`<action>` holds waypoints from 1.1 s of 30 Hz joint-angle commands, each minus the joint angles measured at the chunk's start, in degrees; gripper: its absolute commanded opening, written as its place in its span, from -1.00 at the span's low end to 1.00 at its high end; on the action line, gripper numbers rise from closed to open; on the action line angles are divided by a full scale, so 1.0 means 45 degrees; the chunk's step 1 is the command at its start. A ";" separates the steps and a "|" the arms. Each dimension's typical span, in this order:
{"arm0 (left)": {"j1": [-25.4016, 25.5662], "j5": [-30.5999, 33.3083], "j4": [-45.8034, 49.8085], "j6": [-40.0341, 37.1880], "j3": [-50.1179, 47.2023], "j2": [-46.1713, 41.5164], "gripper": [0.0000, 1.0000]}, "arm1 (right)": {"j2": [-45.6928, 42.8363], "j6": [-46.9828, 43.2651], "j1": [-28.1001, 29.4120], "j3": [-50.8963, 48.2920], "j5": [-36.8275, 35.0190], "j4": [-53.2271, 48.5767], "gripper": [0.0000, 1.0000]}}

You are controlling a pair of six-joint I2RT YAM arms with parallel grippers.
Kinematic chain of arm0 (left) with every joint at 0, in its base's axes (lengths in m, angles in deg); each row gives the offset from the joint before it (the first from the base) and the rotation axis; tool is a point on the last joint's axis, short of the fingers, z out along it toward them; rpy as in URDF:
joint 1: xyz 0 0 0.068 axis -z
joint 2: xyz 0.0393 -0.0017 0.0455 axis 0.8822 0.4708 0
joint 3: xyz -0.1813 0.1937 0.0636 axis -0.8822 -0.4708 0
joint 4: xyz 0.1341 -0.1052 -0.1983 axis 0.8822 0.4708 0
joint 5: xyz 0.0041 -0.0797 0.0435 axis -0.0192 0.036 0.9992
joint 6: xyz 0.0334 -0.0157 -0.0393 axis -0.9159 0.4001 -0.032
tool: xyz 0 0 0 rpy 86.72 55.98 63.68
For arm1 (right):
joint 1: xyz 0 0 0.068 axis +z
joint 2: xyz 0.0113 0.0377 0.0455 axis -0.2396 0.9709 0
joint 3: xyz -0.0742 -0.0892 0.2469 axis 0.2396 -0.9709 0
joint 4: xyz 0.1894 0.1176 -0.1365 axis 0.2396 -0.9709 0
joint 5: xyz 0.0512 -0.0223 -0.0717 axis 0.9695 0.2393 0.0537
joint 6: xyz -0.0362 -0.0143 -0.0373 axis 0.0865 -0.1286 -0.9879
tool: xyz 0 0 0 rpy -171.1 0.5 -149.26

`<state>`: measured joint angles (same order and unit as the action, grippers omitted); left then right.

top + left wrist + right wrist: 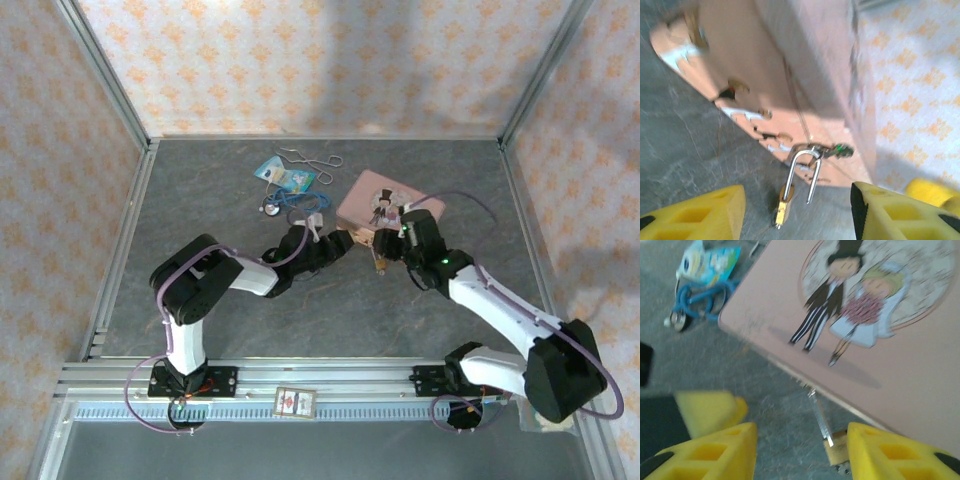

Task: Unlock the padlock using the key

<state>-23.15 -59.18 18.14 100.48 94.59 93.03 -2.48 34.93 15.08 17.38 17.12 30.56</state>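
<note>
The tiny brass padlock (782,206) hangs by its silvery shackle (801,165) from the hasp on the front of the pink tin box (385,200). One shackle leg stands free of the body. A small silvery bit sticks out under the body; I cannot tell whether it is the key. My left gripper (797,215) is open, its yellow fingers (695,212) either side of the lock and apart from it. My right gripper (800,455) is also open, and the padlock (837,450) sits just inside its right finger (900,455). From above, both grippers (340,243) (395,240) flank the padlock (380,257).
A blue packet (288,176), a blue corded item (295,200) and thin metal forceps (310,157) lie behind and left of the box. A small card (293,401) rests on the front rail. Patterned walls close in the grey table (250,330).
</note>
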 commanded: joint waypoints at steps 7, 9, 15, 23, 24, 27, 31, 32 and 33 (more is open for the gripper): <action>-0.0664 0.0900 -0.1756 0.0665 -0.1288 -0.0802 0.09 | 0.3575 0.0413 0.2258 0.1851 -0.2803 -0.2344 -0.13; -0.0684 0.0910 -0.2052 0.0827 -0.1451 -0.0743 0.08 | 0.4281 0.0589 0.2573 0.2330 -0.3427 -0.2817 -0.17; -0.0758 0.0949 -0.2368 0.0973 -0.1774 -0.0778 0.08 | 0.6193 0.1153 0.3094 0.3580 -0.5458 -0.4256 -0.20; -0.0919 0.0969 -0.2488 0.1009 -0.2064 -0.0911 0.08 | 0.7222 0.1465 0.3174 0.3907 -0.6540 -0.4652 -0.20; -0.0921 0.0950 -0.2532 0.1026 -0.2065 -0.0897 0.08 | 0.7336 0.1454 0.3176 0.3935 -0.6662 -0.4643 -0.21; -0.0938 0.0905 -0.2613 0.1087 -0.2100 -0.0878 0.08 | 0.7649 0.1353 0.3208 0.4065 -0.6994 -0.4657 -0.22; -0.0974 0.0920 -0.2732 0.1148 -0.2201 -0.0925 0.08 | 0.7659 0.1206 0.3332 0.4278 -0.7005 -0.4772 -0.25; -0.0972 0.0947 -0.2737 0.1159 -0.2217 -0.0955 0.08 | 0.7514 0.1123 0.3366 0.4283 -0.6860 -0.4770 -0.25; -0.0977 0.0956 -0.2762 0.1168 -0.2220 -0.0945 0.08 | 0.7322 0.1066 0.3390 0.4273 -0.6683 -0.4786 -0.25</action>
<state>-26.84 -55.79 8.88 105.05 85.32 89.81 31.90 39.96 29.84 35.26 -11.14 11.00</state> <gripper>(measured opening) 0.541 0.374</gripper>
